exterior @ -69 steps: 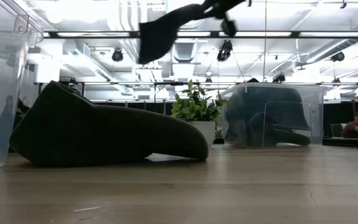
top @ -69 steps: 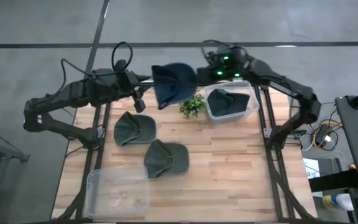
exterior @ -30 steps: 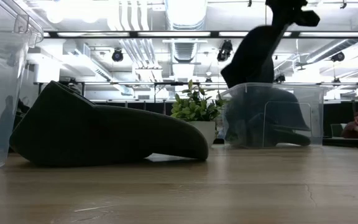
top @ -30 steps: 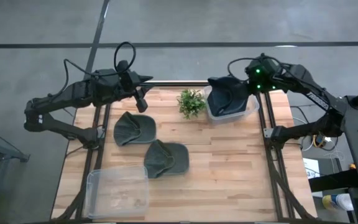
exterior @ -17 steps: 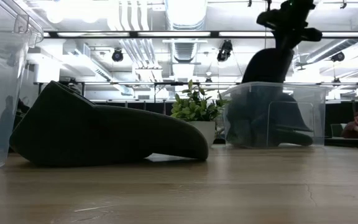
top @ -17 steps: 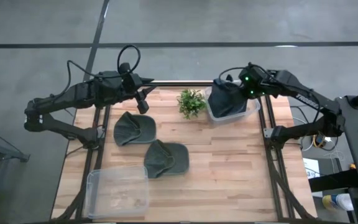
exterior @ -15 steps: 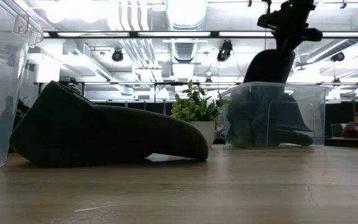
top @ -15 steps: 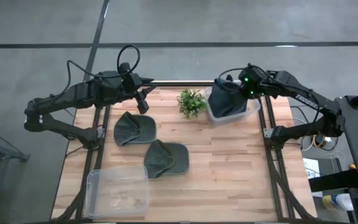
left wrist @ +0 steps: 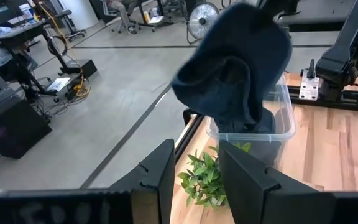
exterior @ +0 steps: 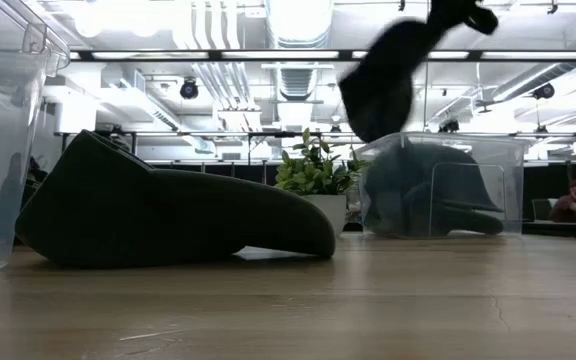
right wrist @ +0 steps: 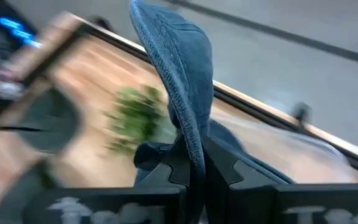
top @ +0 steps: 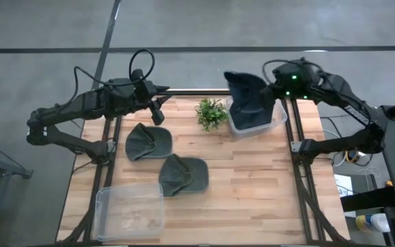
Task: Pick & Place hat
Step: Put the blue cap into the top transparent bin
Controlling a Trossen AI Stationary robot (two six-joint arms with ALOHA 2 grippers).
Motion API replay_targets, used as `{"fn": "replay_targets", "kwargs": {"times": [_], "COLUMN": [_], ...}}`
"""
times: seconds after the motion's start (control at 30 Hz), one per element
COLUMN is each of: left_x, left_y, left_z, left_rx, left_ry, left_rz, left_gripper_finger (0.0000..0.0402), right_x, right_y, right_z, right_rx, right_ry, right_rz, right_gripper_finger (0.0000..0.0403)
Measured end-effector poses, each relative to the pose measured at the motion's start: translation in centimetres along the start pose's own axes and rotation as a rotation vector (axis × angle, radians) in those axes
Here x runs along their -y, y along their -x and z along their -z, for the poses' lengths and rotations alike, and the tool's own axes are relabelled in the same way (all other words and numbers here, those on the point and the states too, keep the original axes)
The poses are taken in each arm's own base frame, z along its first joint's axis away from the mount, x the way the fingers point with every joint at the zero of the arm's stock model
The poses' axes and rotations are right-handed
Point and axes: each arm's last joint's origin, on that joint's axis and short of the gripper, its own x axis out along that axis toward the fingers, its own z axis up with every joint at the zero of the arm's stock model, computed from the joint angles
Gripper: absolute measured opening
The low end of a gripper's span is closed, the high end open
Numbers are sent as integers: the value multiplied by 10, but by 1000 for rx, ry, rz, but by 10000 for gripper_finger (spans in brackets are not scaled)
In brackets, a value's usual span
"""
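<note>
My right gripper (top: 274, 89) is shut on a dark blue hat (top: 245, 92), which hangs in the air over the far left part of a clear bin (top: 278, 116) at the table's far right. The low view shows the blue hat (exterior: 383, 75) above the bin's rim (exterior: 448, 140). Another dark hat (exterior: 418, 195) lies inside the bin. My left gripper (top: 158, 115) hovers open over the far left edge, away from every hat; its fingers (left wrist: 166, 177) face the blue hat (left wrist: 235, 74). Two green hats (top: 148, 141) (top: 182, 174) rest crown up on the table. My right gripper pinches the blue hat's edge (right wrist: 194, 158) between its two fingers; the cloth runs up and away from them as a narrow fold. The hat is lifted clear and hangs slack from the fingers, toward the table's left, above the bin.
A small potted plant (top: 211, 112) stands just left of the far bin. An empty clear bin (top: 130, 213) sits at the near left corner. Bare wood stretches over the table's near right part (top: 252, 192).
My right gripper dipped the blue hat down to the far bin's rim, then rose again and swung it toward the table's left. The hat now hangs higher, clear of the bin, still held.
</note>
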Motion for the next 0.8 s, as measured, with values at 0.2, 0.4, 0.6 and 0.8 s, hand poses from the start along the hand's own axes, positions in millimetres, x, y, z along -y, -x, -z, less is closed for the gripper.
{"fn": "replay_targets", "kwargs": {"times": [0.2, 0.4, 0.6, 0.8], "left_x": [0, 0, -1, -1], "left_y": [0, 0, 0, 0], "left_z": [0, 0, 0, 0], "left_rx": [0, -1, -2, -3], "left_ry": [0, -1, -1, -1], "left_rz": [-3, -10, -26, -27], "left_gripper_finger": [119, 119, 119, 119], "right_x": [0, 11, 20, 26], "right_y": [7, -24, -56, -71], "right_z": [1, 29, 54, 69], "right_rx": [5, -197, -279, -290], "right_ry": [-7, -11, -47, -65], "right_rz": [-66, 109, 207, 270], "right_gripper_finger": [11, 11, 11, 11]}}
